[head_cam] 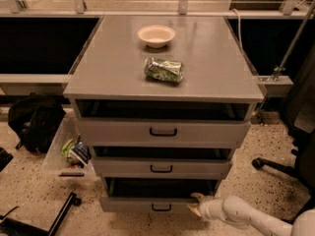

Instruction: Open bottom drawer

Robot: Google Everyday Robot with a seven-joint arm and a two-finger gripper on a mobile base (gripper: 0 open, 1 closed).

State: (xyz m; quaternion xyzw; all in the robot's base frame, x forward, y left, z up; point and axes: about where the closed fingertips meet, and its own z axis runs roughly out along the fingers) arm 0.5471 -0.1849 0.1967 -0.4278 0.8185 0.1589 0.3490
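The bottom drawer (147,204) is the lowest of three grey fronts on the cabinet, with a small black bar handle (161,208). It stands pulled out a little, a dark gap showing above its front. My gripper (196,205) sits at the right end of this drawer's front, at its top edge, on the end of my white arm (246,217), which comes in from the lower right. The middle drawer (161,167) and top drawer (162,131) stand above, both also slightly out.
A beige bowl (156,35) and a green snack bag (164,70) lie on the cabinet top. A clear bin with packets (69,151) and a black bag (34,124) sit on the floor at left. A chair base (275,166) stands at right.
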